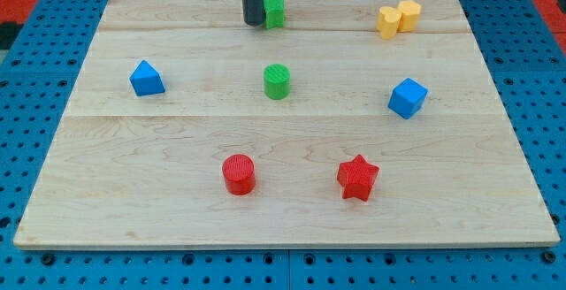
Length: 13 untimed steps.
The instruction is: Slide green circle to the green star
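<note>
The green circle (277, 81) is a short green cylinder standing a little above the board's middle. The green star (275, 11) sits near the view's top edge of the board, partly hidden by my rod. My tip (253, 23) rests on the board just left of the green star, touching or nearly touching it. The tip is well above the green circle in the view, slightly to its left.
A blue triangle (146, 79) lies at the left. A blue cube (407, 97) lies at the right. Two yellow blocks (397, 17) sit together at the top right. A red circle (239, 174) and a red star (357, 178) lie near the bottom. The wooden board (133, 202) lies on a blue pegboard.
</note>
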Tool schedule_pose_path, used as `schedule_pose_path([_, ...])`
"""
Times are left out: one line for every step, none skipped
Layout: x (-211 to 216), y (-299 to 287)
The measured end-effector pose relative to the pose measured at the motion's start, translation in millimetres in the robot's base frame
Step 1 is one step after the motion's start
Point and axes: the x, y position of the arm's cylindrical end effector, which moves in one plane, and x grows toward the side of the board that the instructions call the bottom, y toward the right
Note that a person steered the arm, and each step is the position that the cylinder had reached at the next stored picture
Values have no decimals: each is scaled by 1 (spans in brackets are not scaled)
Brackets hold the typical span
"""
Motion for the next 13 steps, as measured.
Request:
schedule_pose_path([46, 12])
schedule_pose_path([57, 77])
schedule_pose_path([94, 88])
schedule_pose_path([142, 88])
schedule_pose_path([148, 54])
schedule_pose_path([142, 31])
schedule_pose_path([132, 27])
schedule_pose_path([123, 18])
schedule_pose_path([127, 17])
schedule_pose_path([138, 17])
schedule_pose_path([163, 16])
schedule_pose_path([175, 8])
schedule_pose_path([161, 5])
